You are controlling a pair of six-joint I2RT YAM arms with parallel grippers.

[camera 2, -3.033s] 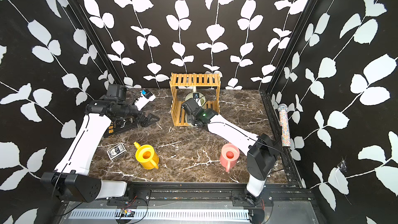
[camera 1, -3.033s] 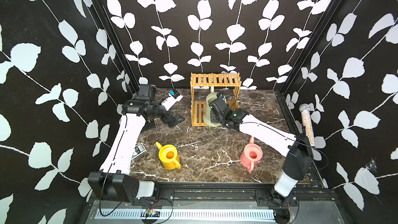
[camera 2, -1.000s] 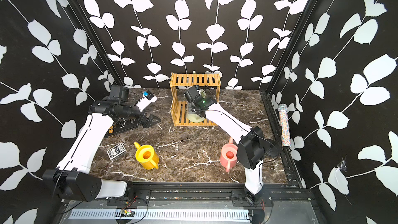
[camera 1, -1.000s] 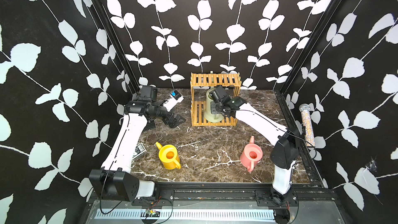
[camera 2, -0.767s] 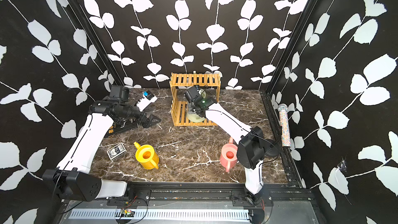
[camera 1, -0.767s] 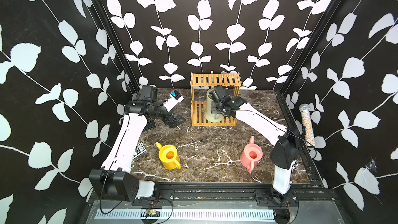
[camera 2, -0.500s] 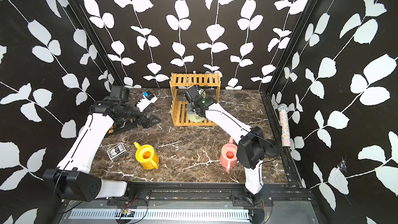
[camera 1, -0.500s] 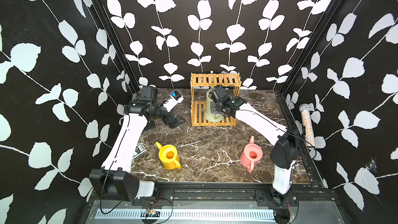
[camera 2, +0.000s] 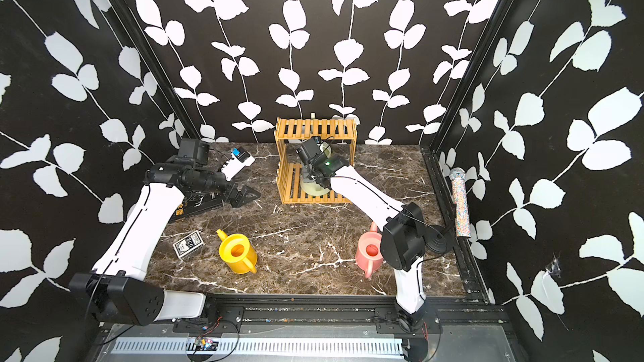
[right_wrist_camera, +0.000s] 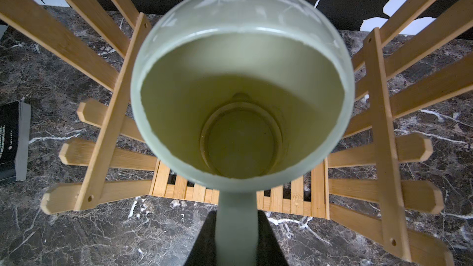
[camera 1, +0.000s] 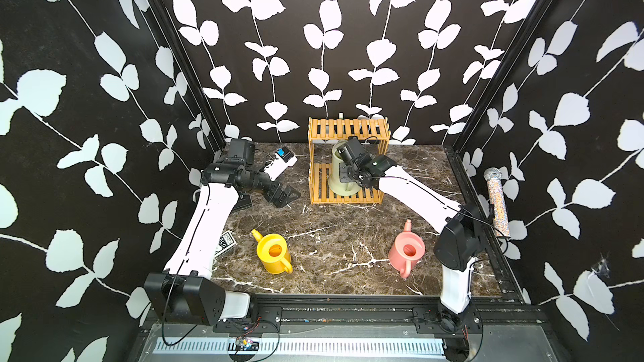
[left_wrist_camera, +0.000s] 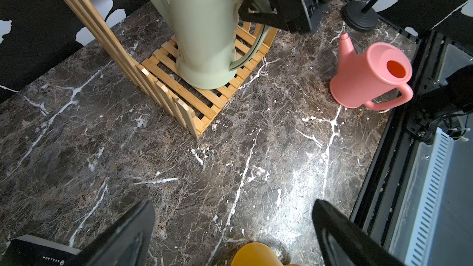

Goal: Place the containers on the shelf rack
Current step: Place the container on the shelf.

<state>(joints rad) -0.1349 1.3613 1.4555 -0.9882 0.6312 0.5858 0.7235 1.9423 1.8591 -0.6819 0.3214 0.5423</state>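
The left gripper [camera 1: 284, 196] hangs wide open over the marble table [camera 1: 348, 231], holding nothing, near the black book [camera 2: 200, 206]. The yellow watering can [camera 1: 273, 254] stands on the table, not yet shelved. In the middle, the pale green watering can [camera 1: 336, 182] sits upright on the lower tier of the bamboo shelf rack [camera 1: 348, 128]. The right gripper [right_wrist_camera: 236, 229] is pinched on its handle. I'd say this placing is nearly done, so the next move is to let go and back out clear of the slats. The pink watering can [camera 1: 407, 250] stands on the table to the right.

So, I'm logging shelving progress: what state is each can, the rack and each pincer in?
rack, standing upright at the back of the table
green can, upright on the rack's lower tier
yellow can, upright on the table
pink can, upright on the table
left pincer, open, holding nothing
right pincer, shut on the green can's handle
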